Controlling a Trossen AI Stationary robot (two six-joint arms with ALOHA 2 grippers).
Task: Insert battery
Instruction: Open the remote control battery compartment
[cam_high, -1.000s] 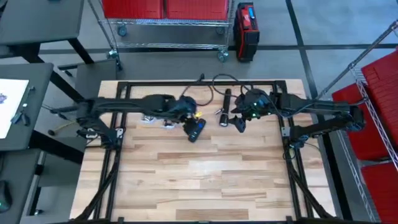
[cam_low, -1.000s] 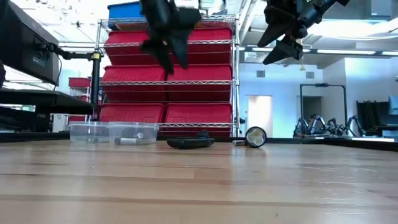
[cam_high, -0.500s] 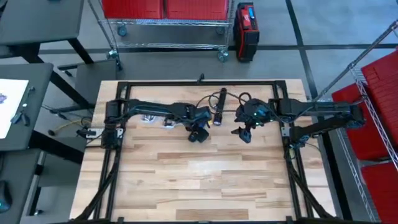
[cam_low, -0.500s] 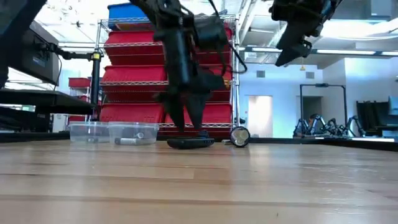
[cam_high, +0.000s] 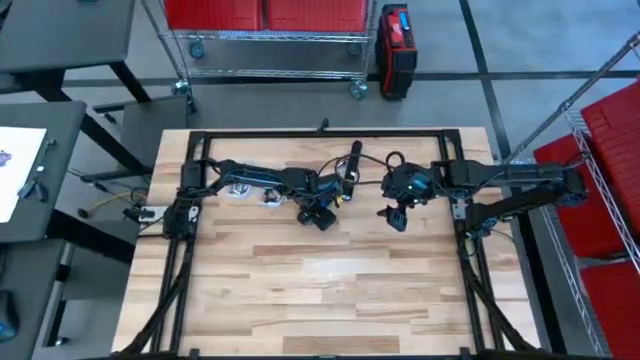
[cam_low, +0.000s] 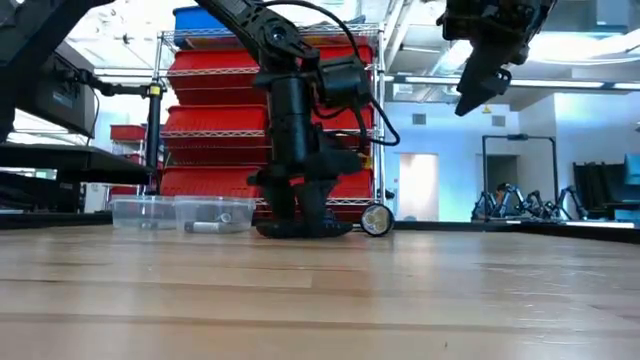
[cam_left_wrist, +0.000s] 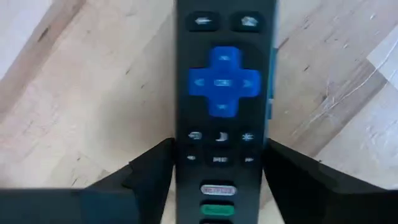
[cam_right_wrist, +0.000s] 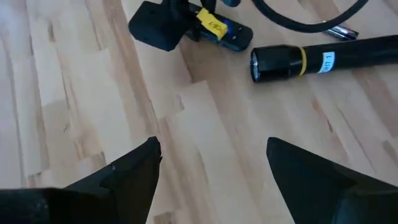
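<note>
A black remote (cam_left_wrist: 222, 93) with a blue direction pad lies face up on the wooden table (cam_high: 320, 290). My left gripper (cam_high: 320, 214) stands down on the remote (cam_low: 300, 229) and is shut on it. My right gripper (cam_high: 398, 215) hangs open high above the table (cam_low: 482, 82), to the right of the remote, with nothing between its fingers (cam_right_wrist: 211, 180). A battery (cam_low: 205, 226) lies in a clear container (cam_low: 213, 213) far to the left. My left gripper pinches the remote's two long sides (cam_left_wrist: 180, 155) between its two fingers, on the half below the direction pad. The fingers (cam_left_wrist: 149, 171) come from above, pointing down, and lie across the remote. The remote lies flat on the table, buttons up.
A black flashlight (cam_high: 352, 165) with a yellow band (cam_right_wrist: 300, 61) lies just right of the remote, its head (cam_low: 376, 220) toward the near edge. Two clear containers (cam_high: 255, 193) stand left of my left gripper. A battery lies by the flashlight. The near half of the table is bare wood.
My left gripper has gone down and a little toward the table's right edge, onto the remote, which has stayed flat on the table. My right gripper has drifted slightly toward the near right, staying high. The flashlight has shifted a little toward the left.
</note>
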